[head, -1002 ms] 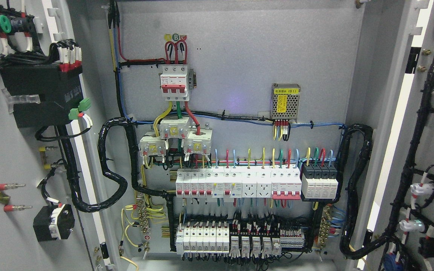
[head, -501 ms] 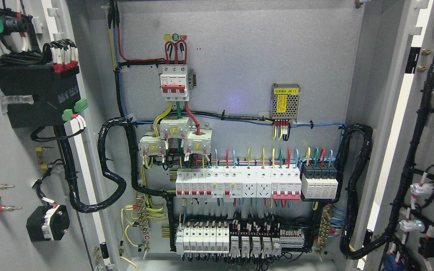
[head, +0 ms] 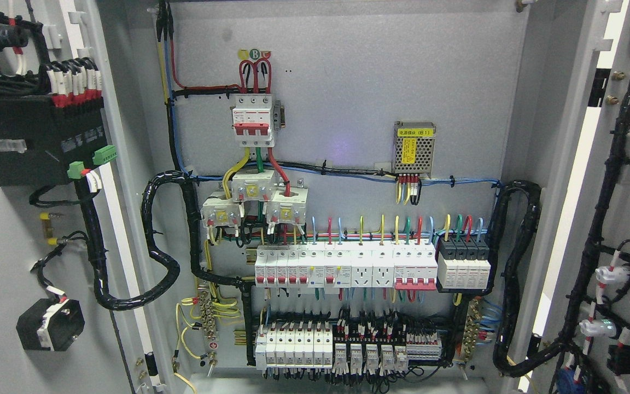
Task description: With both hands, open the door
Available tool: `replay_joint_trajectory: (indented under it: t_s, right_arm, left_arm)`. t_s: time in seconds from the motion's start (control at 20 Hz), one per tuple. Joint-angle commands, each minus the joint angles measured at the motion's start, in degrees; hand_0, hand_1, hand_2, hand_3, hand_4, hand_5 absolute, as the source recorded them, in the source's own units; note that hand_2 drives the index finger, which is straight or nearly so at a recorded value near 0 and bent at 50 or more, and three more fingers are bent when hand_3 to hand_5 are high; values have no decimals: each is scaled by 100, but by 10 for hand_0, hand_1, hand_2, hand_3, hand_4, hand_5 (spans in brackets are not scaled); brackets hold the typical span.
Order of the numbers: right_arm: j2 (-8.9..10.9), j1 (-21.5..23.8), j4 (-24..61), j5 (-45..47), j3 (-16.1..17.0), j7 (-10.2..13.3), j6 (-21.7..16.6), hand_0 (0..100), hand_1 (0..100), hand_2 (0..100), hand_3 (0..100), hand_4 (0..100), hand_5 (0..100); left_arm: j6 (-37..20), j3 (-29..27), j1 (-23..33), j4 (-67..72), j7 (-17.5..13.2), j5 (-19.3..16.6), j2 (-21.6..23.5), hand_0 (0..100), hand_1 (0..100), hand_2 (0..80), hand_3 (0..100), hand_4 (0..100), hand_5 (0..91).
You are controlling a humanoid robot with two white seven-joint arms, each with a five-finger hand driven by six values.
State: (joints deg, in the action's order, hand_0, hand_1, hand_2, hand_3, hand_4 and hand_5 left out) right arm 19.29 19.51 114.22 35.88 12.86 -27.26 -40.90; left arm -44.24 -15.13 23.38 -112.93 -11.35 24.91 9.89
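Observation:
The electrical cabinet stands open in the head view. Its left door (head: 3, 235) is swung outward at the picture's left, inner face toward me, carrying a black module (head: 30, 137) and a small black block (head: 50, 324). The right door (head: 626, 180) is swung out at the picture's right, with black wire looms and white fittings on its inner face. Between them the grey back panel (head: 348, 71) shows a red-and-white breaker (head: 253, 119) and rows of breakers (head: 348, 265). Neither of my hands nor any arm shows in this view.
A black corrugated cable loop (head: 162, 241) runs from the left door into the cabinet. Another thick loom (head: 517, 273) curves down the right inner wall. A small mesh power supply (head: 414, 146) sits on the back panel. Terminal rows (head: 342, 350) line the bottom.
The left door has swung further outward, its black module and fittings sliding toward the picture's left edge. The right door and the cabinet interior have stayed still.

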Motion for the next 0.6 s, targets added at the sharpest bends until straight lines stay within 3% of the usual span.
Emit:
replay_joint_trajectory:
  t_s: [0.0,0.55]
  right_arm:
    - [-4,158,-154,200,366,1,3,385,0,0,0,0,0]
    - [-22,307,-233,428,647,-7,3,384,0,0,0,0,0]
  left_arm:
    - [-4190,-781,-88,911,10,628,803,0,0,0,0,0,0]
    - [-4172,-948,-852,2160,10,927,1234,0,0,0,0,0,0]
